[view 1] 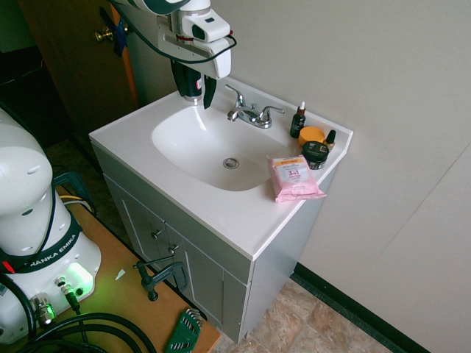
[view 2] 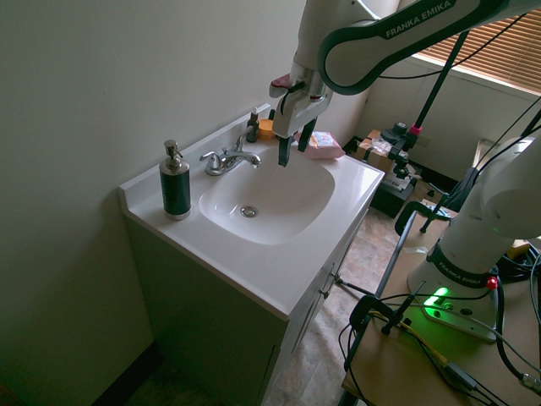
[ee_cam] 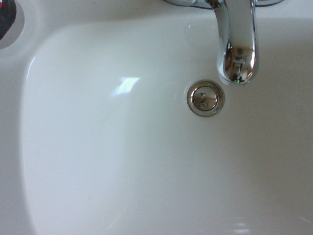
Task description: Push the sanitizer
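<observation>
One dark cylindrical sanitizer [view 2: 175, 189], silver pump head, stands upright.

"FRANKA EMIKA" on arm [view 2: 406, 34]

White arm [view 2: 397, 34] reaches in from up high, wrist bent so the gripper [view 2: 293, 144] points straight down, jaws spread wide open, nothing held between them.
</observation>
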You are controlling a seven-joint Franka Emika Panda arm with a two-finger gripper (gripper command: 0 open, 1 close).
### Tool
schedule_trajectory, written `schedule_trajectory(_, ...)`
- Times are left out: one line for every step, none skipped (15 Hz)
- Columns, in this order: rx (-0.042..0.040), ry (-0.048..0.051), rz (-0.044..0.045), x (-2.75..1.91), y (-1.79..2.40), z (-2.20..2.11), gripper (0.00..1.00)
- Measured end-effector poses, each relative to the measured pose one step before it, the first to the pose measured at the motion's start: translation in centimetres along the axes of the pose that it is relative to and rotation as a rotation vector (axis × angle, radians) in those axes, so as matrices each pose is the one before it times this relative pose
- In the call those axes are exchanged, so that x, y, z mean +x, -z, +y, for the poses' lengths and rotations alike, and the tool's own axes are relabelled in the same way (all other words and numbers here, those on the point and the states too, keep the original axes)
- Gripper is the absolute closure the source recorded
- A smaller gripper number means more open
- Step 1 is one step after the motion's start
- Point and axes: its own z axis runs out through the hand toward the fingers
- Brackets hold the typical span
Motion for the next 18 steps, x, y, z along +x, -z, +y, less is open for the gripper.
schedule_trajectory(0.00123,0.00007,-0.00242,-0.014,-0.010,-0.003,0.00)
schedule_trajectory(0.00461,0.00299,-0.00363,-0.019,0.117,-0.015,0.00)
schedule_trajectory(0.00451,0.00137,0.00318,0.057,0.262,-0.154,0.00)
schedule_trajectory(0.00831,0.00342,0.00744,0.167,0.648,-0.431,0.00)
schedule_trajectory(0.00925,0.00724,0.00921,0.174,0.946,-0.694,0.00)
schedule_trajectory(0.00799,0.01166,0.00928,0.138,1.171,-0.967,0.00)
schedule_trajectory(0.00997,0.01513,0.01377,0.171,1.292,-1.172,0.00)
schedule_trajectory(0.00744,0.01656,0.01349,0.168,1.114,-1.343,0.00)
schedule_trajectory(0.00343,0.01612,0.01027,0.129,0.917,-1.478,0.00)
schedule_trajectory(0.00280,0.01721,0.01001,0.141,0.745,-1.588,0.00)
schedule_trajectory(-0.00028,0.01710,0.00821,0.055,0.501,-1.570,1.00)
schedule_trajectory(-0.00467,0.01552,0.00797,0.020,0.415,-1.408,1.00)
schedule_trajectory(-0.00306,0.01233,0.00830,0.079,0.385,-1.289,1.00)
schedule_trajectory(-0.00431,0.01113,0.00568,0.041,0.376,-1.222,1.00)
schedule_trajectory(-0.00263,0.00734,0.00225,0.098,0.353,-0.980,1.00)
schedule_trajectory(-0.00028,0.00591,0.00301,0.068,0.156,-0.852,1.00)
schedule_trajectory(-0.00063,0.00674,0.00038,-0.031,-0.017,-0.840,1.00)
schedule_trajectory(-0.00201,0.00695,-0.00222,-0.073,-0.112,-0.712,1.00)
